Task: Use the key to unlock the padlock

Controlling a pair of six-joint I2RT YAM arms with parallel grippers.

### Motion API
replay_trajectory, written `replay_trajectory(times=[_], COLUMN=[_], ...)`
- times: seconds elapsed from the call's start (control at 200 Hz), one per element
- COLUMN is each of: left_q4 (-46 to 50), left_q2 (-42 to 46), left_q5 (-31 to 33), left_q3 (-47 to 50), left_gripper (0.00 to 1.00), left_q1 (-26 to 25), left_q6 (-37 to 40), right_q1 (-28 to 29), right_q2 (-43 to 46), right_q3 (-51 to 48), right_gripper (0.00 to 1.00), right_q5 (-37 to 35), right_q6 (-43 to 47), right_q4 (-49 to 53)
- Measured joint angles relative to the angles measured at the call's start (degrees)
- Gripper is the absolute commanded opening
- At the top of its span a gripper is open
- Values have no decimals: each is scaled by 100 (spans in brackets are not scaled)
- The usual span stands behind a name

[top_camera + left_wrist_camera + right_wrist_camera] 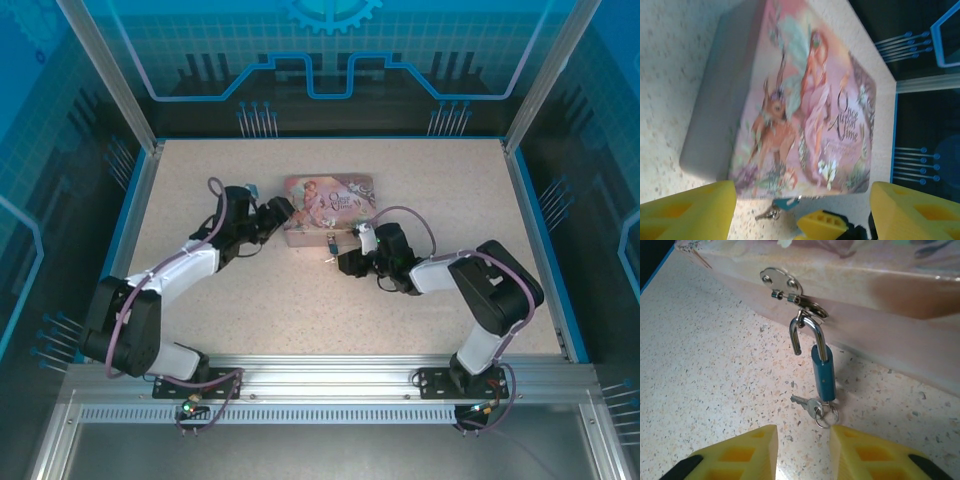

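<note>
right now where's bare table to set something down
Bare speckled table lies between left arm and right arm, nearer than the flat pink tin, and at the far right corner. Crowded along the tin's front: blue padlock, small metal key, right fingers; left fingers at its left end.

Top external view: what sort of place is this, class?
Probably a robotics test cell: speckled table, blue see-through panels around it, left arm and right arm bolted to an aluminium rail.

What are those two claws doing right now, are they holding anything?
Left gripper: open, holding nothing, jaws wide in front of the pink tin.
Right gripper: open, holding nothing; the key lies just ahead.
</note>
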State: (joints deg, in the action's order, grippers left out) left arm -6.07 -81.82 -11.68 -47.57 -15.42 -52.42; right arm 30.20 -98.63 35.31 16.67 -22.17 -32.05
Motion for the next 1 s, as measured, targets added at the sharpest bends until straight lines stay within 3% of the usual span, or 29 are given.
replay_trajectory(times=[0.115, 0.26, 0.72, 0.855, 0.995], left_q4=[-31, -120, -566, -651, -741], left_q2=[-249, -911, -1738, -1766, -1766], left_q5=[-42, -205, -468, -468, -468], left_q3=[-323, -693, -992, -992, -944], left_gripper=[72, 72, 71, 71, 72], left_q1=[203, 258, 249, 195, 136], left_q6=[162, 271, 153, 131, 68], right_q1=[-4, -4, -37, -37, -37], right_q2=[-79, -173, -844, -925, -929], right_q3=[0, 2, 343, 450, 472], right_gripper=[46, 46, 39, 28, 27], right_q5=[-2, -11, 101, 160, 151], right_q6=[87, 221, 254, 238, 199], right_q4=[-114, -321, -811, -874, -872])
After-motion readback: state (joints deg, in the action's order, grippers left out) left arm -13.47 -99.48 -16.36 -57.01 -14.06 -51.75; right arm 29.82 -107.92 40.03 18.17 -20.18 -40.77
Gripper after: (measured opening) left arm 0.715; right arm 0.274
